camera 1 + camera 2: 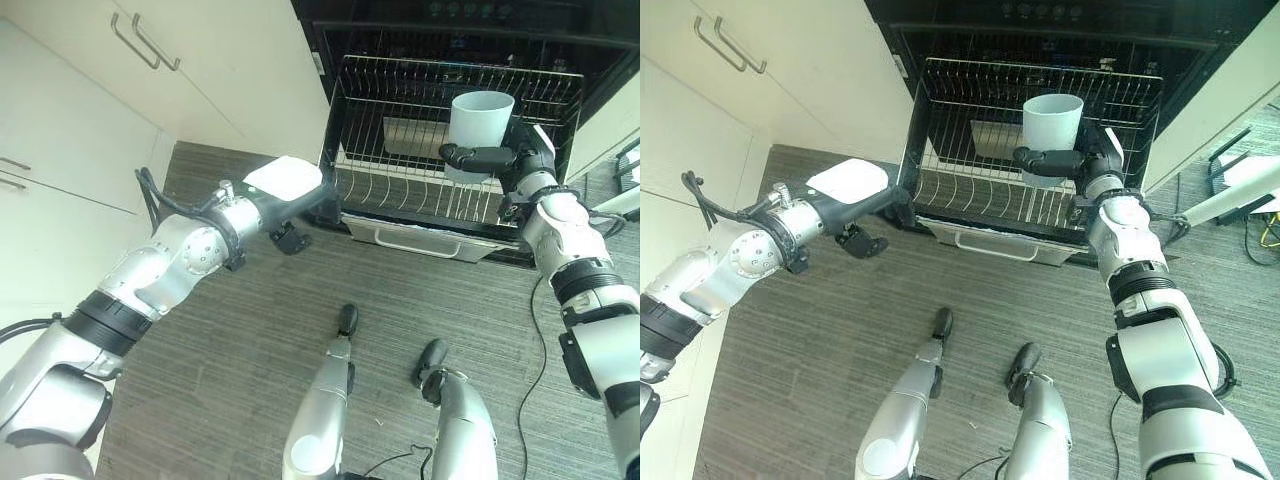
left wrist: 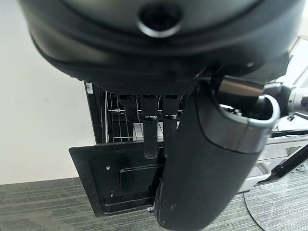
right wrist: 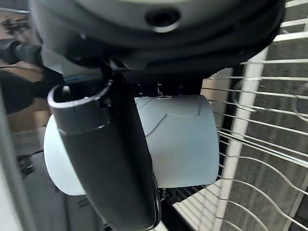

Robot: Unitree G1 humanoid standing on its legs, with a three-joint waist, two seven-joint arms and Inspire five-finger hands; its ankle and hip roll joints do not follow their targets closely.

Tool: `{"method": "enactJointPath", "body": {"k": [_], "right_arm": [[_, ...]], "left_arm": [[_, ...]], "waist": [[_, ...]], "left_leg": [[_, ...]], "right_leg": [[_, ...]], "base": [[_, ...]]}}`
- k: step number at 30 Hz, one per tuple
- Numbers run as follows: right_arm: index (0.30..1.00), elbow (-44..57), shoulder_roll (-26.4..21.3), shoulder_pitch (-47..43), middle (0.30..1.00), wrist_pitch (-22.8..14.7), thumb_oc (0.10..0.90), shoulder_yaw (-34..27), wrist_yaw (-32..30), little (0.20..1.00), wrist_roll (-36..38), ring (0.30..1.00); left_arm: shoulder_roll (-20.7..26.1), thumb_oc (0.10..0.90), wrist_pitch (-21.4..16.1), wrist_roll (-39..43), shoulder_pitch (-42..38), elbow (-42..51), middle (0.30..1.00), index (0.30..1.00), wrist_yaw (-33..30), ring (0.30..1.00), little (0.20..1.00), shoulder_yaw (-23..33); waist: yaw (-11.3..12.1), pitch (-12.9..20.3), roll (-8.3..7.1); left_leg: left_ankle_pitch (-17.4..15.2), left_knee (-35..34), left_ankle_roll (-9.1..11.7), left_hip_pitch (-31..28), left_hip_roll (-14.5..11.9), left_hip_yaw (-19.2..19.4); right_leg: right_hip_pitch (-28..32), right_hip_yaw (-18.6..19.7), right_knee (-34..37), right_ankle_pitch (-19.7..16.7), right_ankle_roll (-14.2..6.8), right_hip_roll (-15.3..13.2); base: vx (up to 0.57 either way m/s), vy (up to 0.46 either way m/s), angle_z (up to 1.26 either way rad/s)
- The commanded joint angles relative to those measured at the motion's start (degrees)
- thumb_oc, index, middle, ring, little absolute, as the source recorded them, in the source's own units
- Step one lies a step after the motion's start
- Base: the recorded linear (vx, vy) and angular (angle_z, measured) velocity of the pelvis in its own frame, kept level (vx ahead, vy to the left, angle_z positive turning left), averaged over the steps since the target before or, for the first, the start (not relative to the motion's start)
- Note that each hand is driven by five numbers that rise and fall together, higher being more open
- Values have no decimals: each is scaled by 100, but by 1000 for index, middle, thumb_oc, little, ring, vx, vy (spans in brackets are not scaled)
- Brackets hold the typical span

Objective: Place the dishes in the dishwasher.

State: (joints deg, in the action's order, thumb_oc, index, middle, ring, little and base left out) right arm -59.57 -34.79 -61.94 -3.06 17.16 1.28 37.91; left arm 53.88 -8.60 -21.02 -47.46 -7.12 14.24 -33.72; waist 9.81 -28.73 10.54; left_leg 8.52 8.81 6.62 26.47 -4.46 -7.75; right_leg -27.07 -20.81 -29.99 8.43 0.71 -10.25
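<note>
**Cup held over pulled-out dishwasher rack**

The cup [image 1: 481, 122] is pale blue-white, plain and tapered, upright with its mouth up. The wire rack [image 1: 400, 190] stands drawn out of the dark dishwasher [image 1: 1040, 40] over grey wood-grain floor [image 1: 250, 340], with cream cabinets [image 1: 80, 110] alongside. The right hand [image 1: 480, 156] has thumb and fingers wrapped round the cup above the rack. The left hand [image 1: 300, 205] rests straight fingers at the rack's left corner.

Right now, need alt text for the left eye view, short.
The robot's right hand holds a pale cup upright over the pulled-out wire rack of an open dishwasher. Its left hand reaches to the rack's left front corner, fingers hidden there, above dark wood-grain floor beside cream cabinets.
</note>
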Motion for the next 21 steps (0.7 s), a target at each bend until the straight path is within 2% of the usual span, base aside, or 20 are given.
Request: {"method": "enactJointPath", "body": {"k": [1, 8, 10, 14, 15, 16, 21], "right_arm": [[300, 162, -284, -801, 300, -358, 400, -291, -179, 300, 167, 300], [300, -91, -394, -428, 300, -785, 400, -476, -1533, 300, -655, 300], [300, -65, -420, -414, 300, -772, 400, -517, -1855, 300, -876, 300], [300, -179, -426, -401, 300, -662, 400, -451, -2063, 300, -935, 300], [498, -223, -436, -418, 498, -502, 532, -436, -2017, 498, -905, 498], [900, -220, -439, -409, 900, -422, 800, -431, -1963, 900, -850, 900], [900, -273, -490, -442, 900, -533, 800, -400, -2710, 900, -1188, 900]], "left_arm": [[309, 800, 210, 11, -145, 18, 900, 900, -59, 900, 900, 397], [514, 800, 246, 213, -100, 192, 900, 900, -24, 900, 900, 448], [592, 800, 250, 289, -138, 199, 900, 900, -28, 900, 900, 399], [675, 800, 275, 399, -240, 254, 900, 900, -56, 900, 900, 289], [726, 800, 316, 452, -328, 302, 900, 900, 3, 900, 900, 272], [757, 800, 328, 475, -350, 338, 900, 900, 69, 900, 900, 291], [817, 800, 350, 496, -361, 403, 900, 900, 119, 900, 900, 273]], "waist": [[-124, -106, 201], [-132, -106, 339], [-141, -106, 339], [-128, -106, 317], [-115, -106, 326], [-110, -106, 323], [-92, -106, 319]], "left_leg": [[-1139, 838, -491, 264, 259, 604], [-1100, 838, -515, 366, 280, 625], [-1102, 838, -524, 382, 281, 636], [-1120, 838, -532, 360, 307, 659], [-1080, 838, -530, 409, 283, 673], [-1075, 838, -525, 414, 278, 684], [-1085, 838, -527, 405, 303, 702]], "right_leg": [[593, 873, 1280, -132, -670, 175], [448, 851, 1279, -243, -705, 126], [417, 857, 1280, -271, -720, 122], [430, 850, 1269, -259, -744, 88], [388, 814, 1274, -313, -746, 87], [383, 805, 1271, -319, -749, 85], [389, 777, 1236, -296, -779, 41]], "base": [[-15, 83, 7], [-10, 16, 1], [-42, -10, 0], [-25, -15, 0], [-72, -36, 4], [-75, -39, 5], [-9, -7, 2]]}}
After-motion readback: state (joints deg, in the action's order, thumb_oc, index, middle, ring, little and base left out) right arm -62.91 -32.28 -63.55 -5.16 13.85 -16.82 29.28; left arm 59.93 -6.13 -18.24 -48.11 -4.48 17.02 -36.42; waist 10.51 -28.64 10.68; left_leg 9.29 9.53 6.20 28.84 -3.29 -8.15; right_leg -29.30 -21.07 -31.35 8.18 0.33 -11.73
